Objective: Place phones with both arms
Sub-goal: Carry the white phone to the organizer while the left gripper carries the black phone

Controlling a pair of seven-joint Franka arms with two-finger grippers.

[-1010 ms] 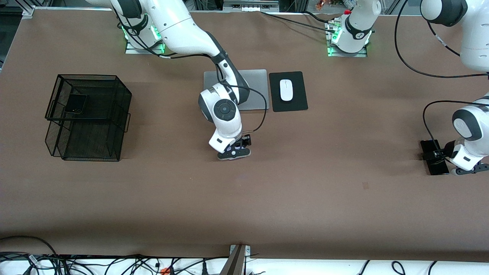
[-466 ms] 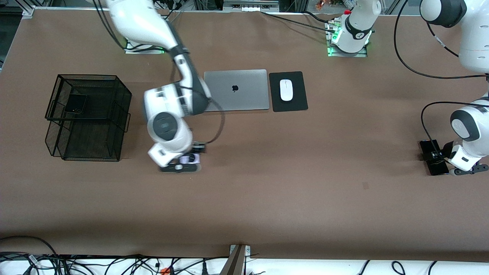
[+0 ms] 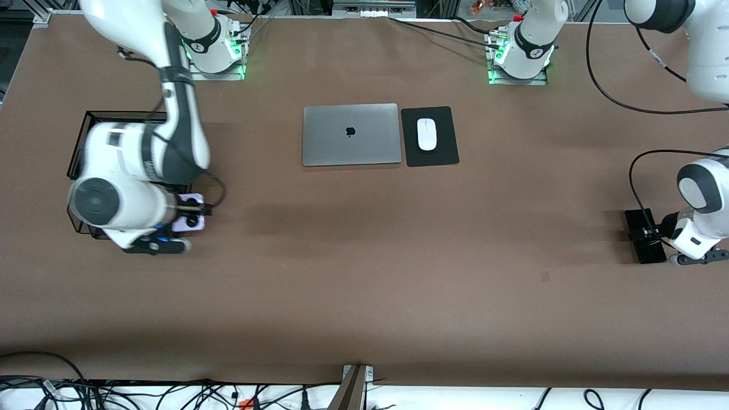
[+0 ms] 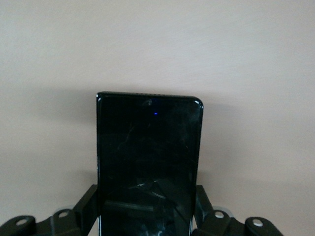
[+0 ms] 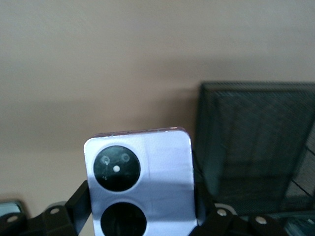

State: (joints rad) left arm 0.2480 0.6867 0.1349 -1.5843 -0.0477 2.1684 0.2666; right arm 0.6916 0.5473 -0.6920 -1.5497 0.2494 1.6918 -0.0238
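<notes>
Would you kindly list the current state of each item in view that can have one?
Lavender phone: held in the right gripper, by the mesh basket.
Long black phone: lifted just off the table, left gripper shut on it.
Laptop: lid closed.
White mouse: resting on its black pad.
Mesh basket: upright, mostly hidden by the right arm.
</notes>
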